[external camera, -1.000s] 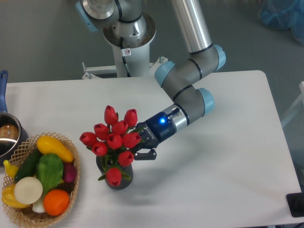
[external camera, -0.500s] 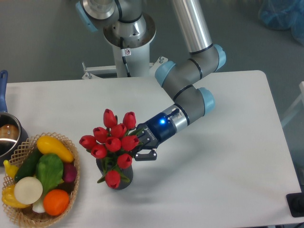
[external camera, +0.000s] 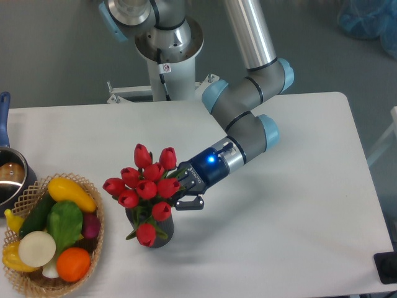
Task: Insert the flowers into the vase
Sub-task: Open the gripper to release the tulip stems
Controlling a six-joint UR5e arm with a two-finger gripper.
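Holding the flowers (external camera: 147, 186) by their stems, my gripper (external camera: 185, 188) is closed on the bunch from the right. Stems sit in the mouth of the vase (external camera: 160, 236), which stands on the surface (external camera: 279, 211) beside the basket (external camera: 93, 248) of vegetables.

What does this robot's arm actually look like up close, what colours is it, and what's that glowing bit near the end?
The arm is made of smooth silver-grey metal tubes linked by rounded joints with pale blue caps. Its round base carries a small warning sticker. Near the end sits a dark blue wrist section with a glowing blue light, then the small black two-finger tool.
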